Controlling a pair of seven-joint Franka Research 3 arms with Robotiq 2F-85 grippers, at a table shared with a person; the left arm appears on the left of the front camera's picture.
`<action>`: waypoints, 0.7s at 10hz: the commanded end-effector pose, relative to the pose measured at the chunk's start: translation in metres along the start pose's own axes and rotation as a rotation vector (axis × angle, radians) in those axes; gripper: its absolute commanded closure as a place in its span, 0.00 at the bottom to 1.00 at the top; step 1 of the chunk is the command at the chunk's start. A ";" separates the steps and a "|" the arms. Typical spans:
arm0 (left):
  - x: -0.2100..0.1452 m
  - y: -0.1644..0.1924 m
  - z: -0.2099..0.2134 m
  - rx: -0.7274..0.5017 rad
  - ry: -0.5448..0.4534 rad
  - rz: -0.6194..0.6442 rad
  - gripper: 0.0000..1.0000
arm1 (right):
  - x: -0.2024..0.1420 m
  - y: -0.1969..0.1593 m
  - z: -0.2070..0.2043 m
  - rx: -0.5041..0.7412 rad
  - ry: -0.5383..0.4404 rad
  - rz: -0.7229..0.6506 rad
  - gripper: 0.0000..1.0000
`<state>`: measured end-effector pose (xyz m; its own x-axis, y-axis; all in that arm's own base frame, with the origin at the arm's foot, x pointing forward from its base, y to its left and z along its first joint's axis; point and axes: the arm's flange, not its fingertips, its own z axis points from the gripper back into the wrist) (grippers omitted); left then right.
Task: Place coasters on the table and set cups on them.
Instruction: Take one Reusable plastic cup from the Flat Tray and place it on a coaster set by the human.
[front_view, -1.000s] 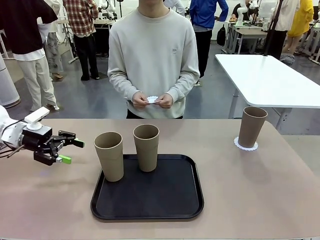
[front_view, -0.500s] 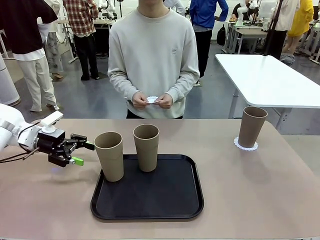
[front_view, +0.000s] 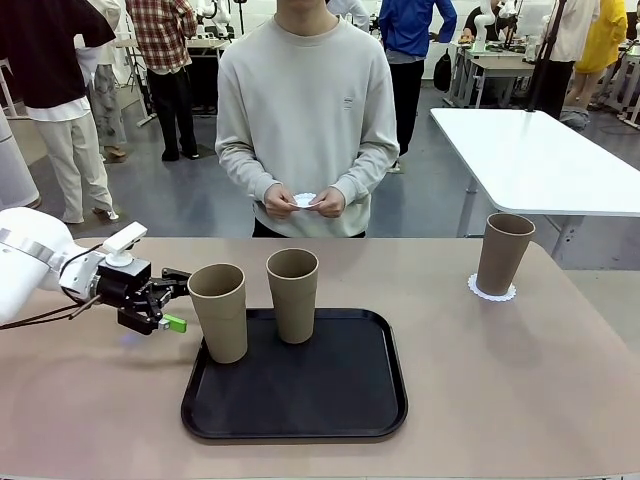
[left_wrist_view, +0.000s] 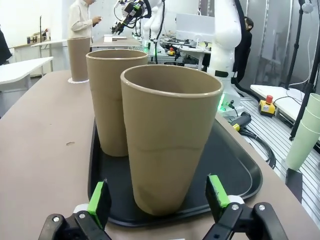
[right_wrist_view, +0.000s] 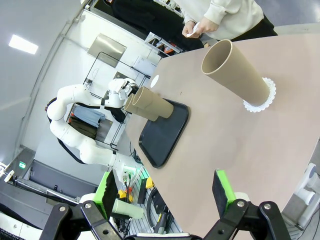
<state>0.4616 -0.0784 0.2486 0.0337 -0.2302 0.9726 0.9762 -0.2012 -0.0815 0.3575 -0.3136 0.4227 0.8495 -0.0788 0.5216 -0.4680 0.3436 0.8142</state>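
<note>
Two tan cups stand at the back of a black tray: the left cup and the right cup. My left gripper hangs open just left of the left cup, level with its upper half. In the left wrist view this cup stands close ahead of the green pads, not touched. A third cup rests on a lacy white coaster at the table's far right. The person's hands hold another coaster. My right gripper is open, high above the table, with nothing in it.
A person stands at the far edge behind the tray. A white table lies beyond the right corner. Bare tabletop stretches between the tray and the cup on the coaster, and in front of my left gripper.
My left gripper has moved a short way right, up to the left cup on the tray. It stayed open. Cups and person have not moved.
</note>
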 end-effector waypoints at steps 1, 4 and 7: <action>-0.001 0.009 -0.011 0.004 -0.011 -0.010 0.00 | -0.001 0.000 -0.001 0.001 -0.002 -0.008 0.00; -0.002 0.012 -0.021 -0.013 -0.020 -0.009 0.00 | -0.001 0.000 -0.001 0.001 -0.002 -0.008 0.00; -0.005 0.015 -0.031 -0.033 -0.035 -0.006 0.00 | -0.001 0.000 -0.001 0.001 -0.002 -0.008 0.00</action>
<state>0.4645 -0.1026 0.2378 0.0416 -0.2168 0.9753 0.9662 -0.2397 -0.0945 0.3575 -0.3136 0.4227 0.8495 -0.0788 0.5216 -0.4680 0.3436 0.8142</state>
